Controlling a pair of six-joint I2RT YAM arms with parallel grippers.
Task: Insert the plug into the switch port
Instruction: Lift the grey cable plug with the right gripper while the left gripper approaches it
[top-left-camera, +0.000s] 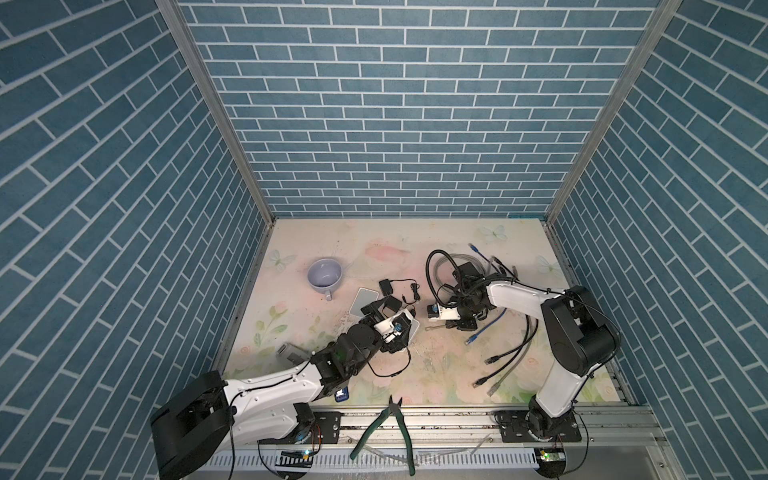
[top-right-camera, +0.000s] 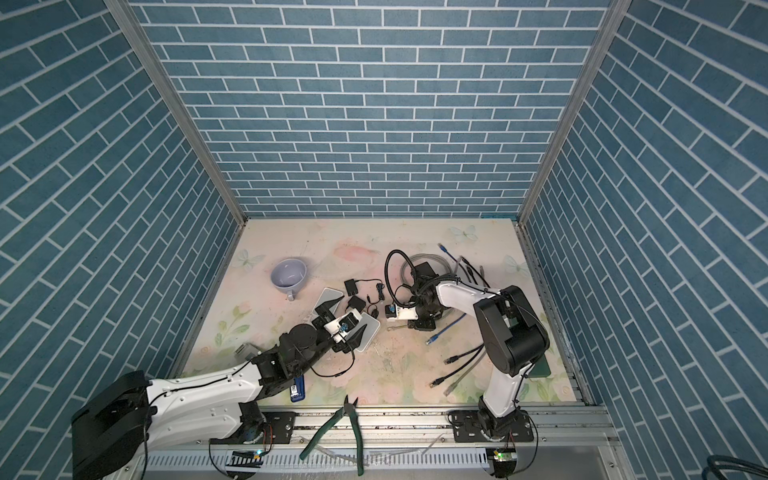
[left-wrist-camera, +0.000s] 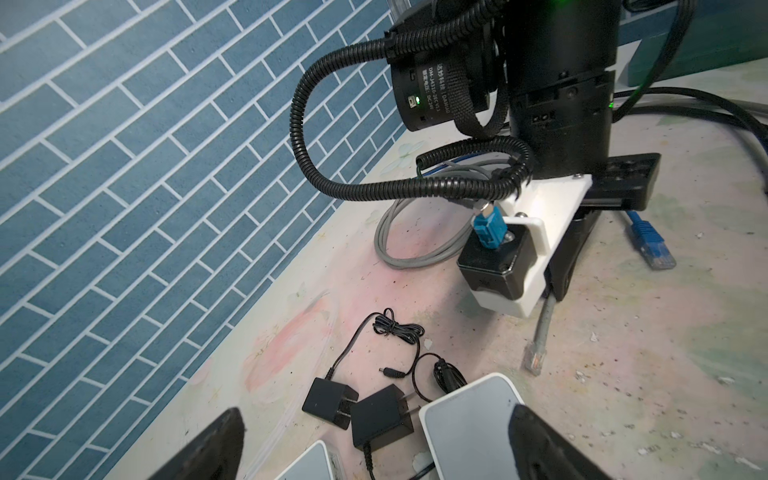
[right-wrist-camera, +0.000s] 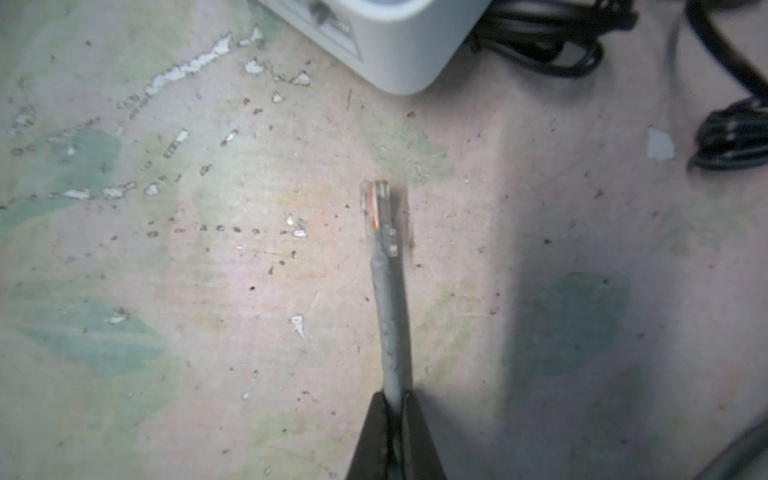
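While the left gripper (top-left-camera: 388, 318) hung spread wide over the white switch (top-left-camera: 411, 329) near the desk's (top-left-camera: 374, 249) middle in a top view, the right gripper (top-left-camera: 451, 325) crouched just beside it. From the left wrist, the plug (left-wrist-camera: 534, 361) lay at desk level, near the switch. From the right wrist, that gripper was clenched on the grey cable (right-wrist-camera: 392, 324) behind the plug. The grasp looked made, and next it would need lifting and aligning with the port (right-wrist-camera: 332, 21).

The right hand (top-right-camera: 409, 326) grips a grey plug (top-right-camera: 391, 328) near the white switch (top-right-camera: 371, 331).
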